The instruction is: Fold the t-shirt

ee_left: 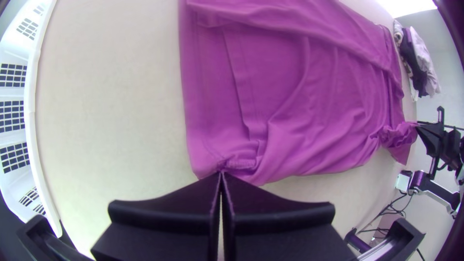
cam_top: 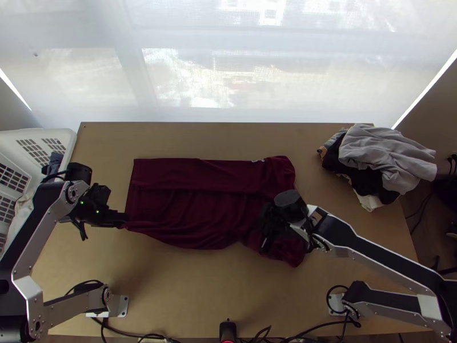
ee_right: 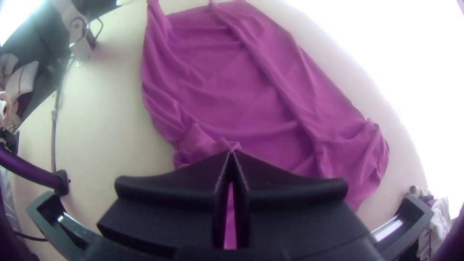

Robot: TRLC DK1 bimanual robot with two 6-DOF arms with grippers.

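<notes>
We list one maroon T-shirt (cam_top: 188, 208), long axis left-to-right, mostly far of both grips: left fingers (ee_left: 193, 198) closed on its near-left corner, right fingers (ee_right: 198, 181) on bunched near-right cloth.

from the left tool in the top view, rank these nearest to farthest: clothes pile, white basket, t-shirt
1. T-shirt: its corner is in the left tool
2. White basket: at the table's left edge
3. Clothes pile: far right side, beyond the t-shirt

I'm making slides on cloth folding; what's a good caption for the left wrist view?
Left gripper pinching the t-shirt at one corner, a white basket off to the side.
</notes>
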